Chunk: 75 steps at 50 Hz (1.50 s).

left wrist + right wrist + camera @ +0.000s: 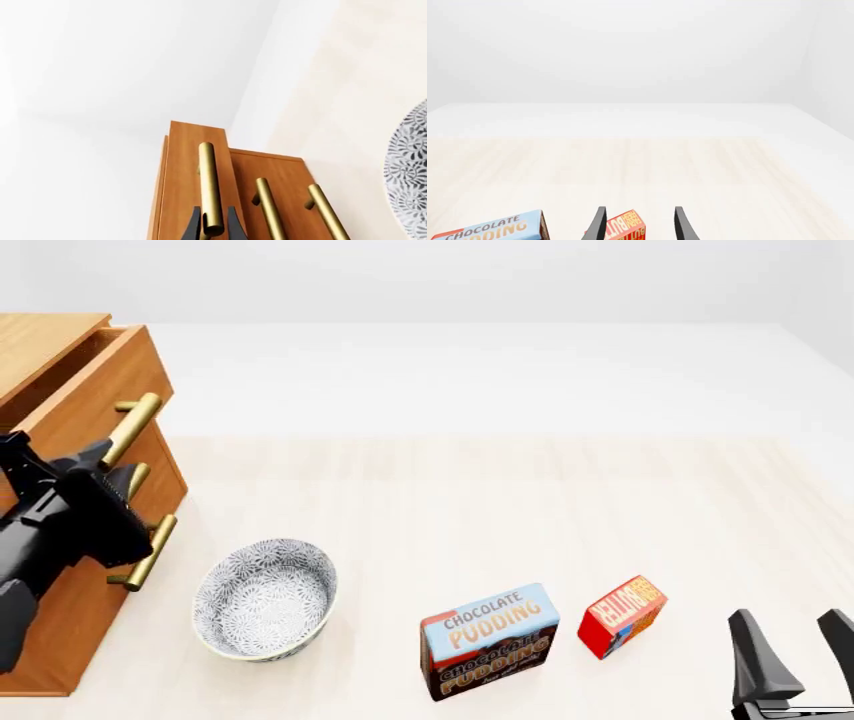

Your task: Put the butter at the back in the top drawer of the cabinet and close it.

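Pale wood-grain table (467,510) is running under a plain white room, white floor band and wall (467,280) behind it, no seams showing. Light-brown wooden cabinet (54,570) is sitting at the table's left edge, boxy, smooth veneer, three brass bar handles. The top drawer (94,390) is standing pulled out past the two lower fronts. Left gripper (213,231) is straddling the top drawer's brass handle (208,185), black fingers (194,227) either side of the round bar, close on it, but contact is hard to confirm. Patterned bowl (263,598), round, grey-white floral glaze, is sitting just beside the cabinet's front. Chocolate pudding box (489,640) is standing upright near the front edge, glossy blue-and-brown carton. The butter (622,616), small red-orange box, is standing tilted just right of it, apart, still on the table. Right gripper (793,655) is hovering near the butter, fingers (596,227) spread wide, holding nothing; in the right wrist view the butter is showing between them.
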Tool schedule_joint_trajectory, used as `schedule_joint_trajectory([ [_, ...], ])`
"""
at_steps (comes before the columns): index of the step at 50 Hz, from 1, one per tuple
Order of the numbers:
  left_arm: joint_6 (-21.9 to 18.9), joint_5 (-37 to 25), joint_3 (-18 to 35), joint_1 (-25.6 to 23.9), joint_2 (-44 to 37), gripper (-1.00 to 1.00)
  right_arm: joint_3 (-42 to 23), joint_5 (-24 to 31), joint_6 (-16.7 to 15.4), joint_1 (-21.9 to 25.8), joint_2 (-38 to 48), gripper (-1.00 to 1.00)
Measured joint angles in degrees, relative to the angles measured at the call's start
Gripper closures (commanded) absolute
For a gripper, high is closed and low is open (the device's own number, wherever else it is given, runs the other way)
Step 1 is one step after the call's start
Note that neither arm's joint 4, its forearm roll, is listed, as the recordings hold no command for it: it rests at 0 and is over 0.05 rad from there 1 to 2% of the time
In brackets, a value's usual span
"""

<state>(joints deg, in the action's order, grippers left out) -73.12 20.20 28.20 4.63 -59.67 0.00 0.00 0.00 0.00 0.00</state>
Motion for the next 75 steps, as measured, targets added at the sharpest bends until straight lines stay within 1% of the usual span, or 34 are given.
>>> schedule_joint_trajectory([
  [24,0.3,1.8,0.2,-3.5,-1.3,1.00,0.0,0.0,0.0,0.0,0.0,-1.00],
  [52,1.1,4.0,1.5,-10.2,-4.4,1.00,0.0,0.0,0.0,0.0,0.0,-1.00],
  [75,3.1,0.7,2.4,-15.0,-3.4,1.00,0.0,0.0,0.0,0.0,0.0,-1.00],
])
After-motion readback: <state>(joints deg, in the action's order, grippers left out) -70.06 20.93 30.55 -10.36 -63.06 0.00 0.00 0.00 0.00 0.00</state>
